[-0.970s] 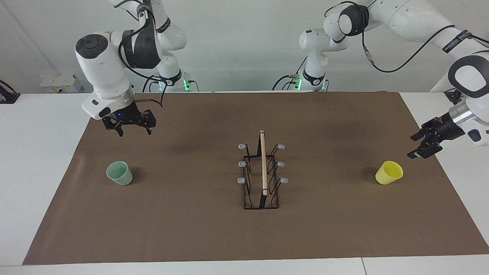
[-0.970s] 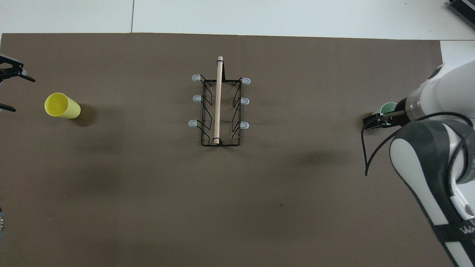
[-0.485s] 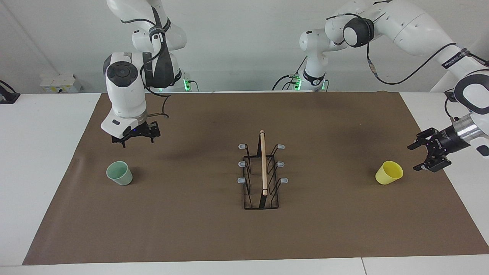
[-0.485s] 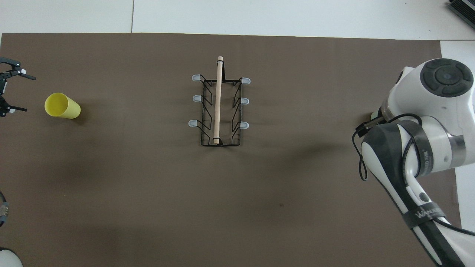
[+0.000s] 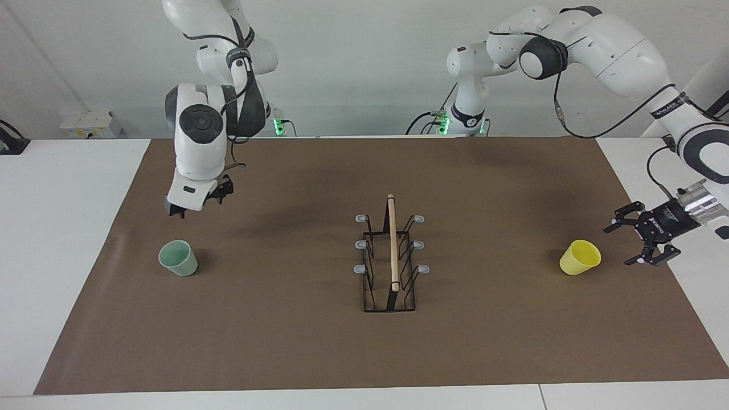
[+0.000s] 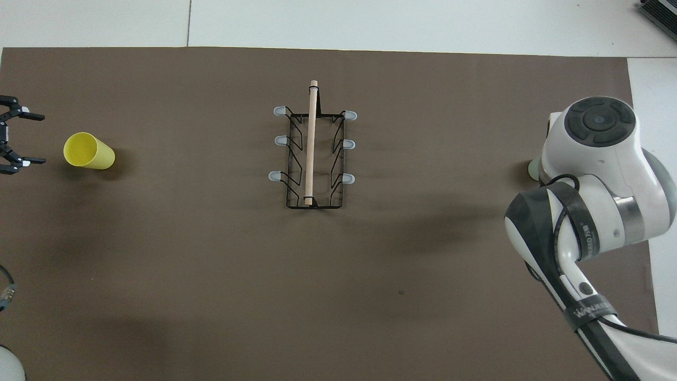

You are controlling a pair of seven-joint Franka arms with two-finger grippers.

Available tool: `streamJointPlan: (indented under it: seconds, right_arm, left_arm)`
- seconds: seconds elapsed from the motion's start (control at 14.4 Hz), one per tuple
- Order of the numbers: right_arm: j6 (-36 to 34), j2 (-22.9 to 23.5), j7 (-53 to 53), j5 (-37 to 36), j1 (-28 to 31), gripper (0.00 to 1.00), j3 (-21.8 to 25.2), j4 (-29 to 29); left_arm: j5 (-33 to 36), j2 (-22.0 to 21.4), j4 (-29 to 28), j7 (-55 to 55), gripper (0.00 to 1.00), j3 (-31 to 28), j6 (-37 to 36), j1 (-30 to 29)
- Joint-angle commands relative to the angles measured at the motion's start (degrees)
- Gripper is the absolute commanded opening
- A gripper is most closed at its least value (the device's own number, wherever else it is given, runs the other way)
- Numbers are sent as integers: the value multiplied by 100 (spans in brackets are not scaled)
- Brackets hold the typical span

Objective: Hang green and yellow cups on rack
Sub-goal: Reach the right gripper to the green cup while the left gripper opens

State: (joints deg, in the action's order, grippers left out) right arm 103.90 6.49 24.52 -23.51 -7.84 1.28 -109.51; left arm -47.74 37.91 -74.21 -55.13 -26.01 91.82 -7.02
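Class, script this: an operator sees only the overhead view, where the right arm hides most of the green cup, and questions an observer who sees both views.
Operator: How does the green cup stand?
Observer: The green cup stands upright on the mat, mouth up, untouched.
Operator: Where is the right claw?
Observer: The right claw hangs in the air over the mat, clear of the green cup, holding nothing.

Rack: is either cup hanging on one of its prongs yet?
No: the rack has all prongs bare, while the green cup and the yellow cup sit on the brown mat toward opposite ends of the table.
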Motion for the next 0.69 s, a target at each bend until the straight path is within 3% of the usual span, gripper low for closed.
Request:
streamJointPlan:
  seconds: [0.0, 0.21, 0.48, 0.62]
  right_arm:
    - [-238, -200, 614, -417, -147, 100, -5, -185]
    - [-415, -227, 843, -787, -174, 100, -5, -220]
    - [-353, 80, 861, -1322, -385, 100, -5, -256]
    - [-318, 186, 861, -1445, -385, 100, -5, -273]
  left_arm:
    - [-499, -12, -461, -103, 100, -9, 230, -72]
    - [-832, -125, -1032, -95, 100, -18, 415, -81]
    - [-1360, -503, -2077, -33, 100, -18, 704, 60]
    - [-1492, -574, -2298, -16, 100, -18, 899, 113]
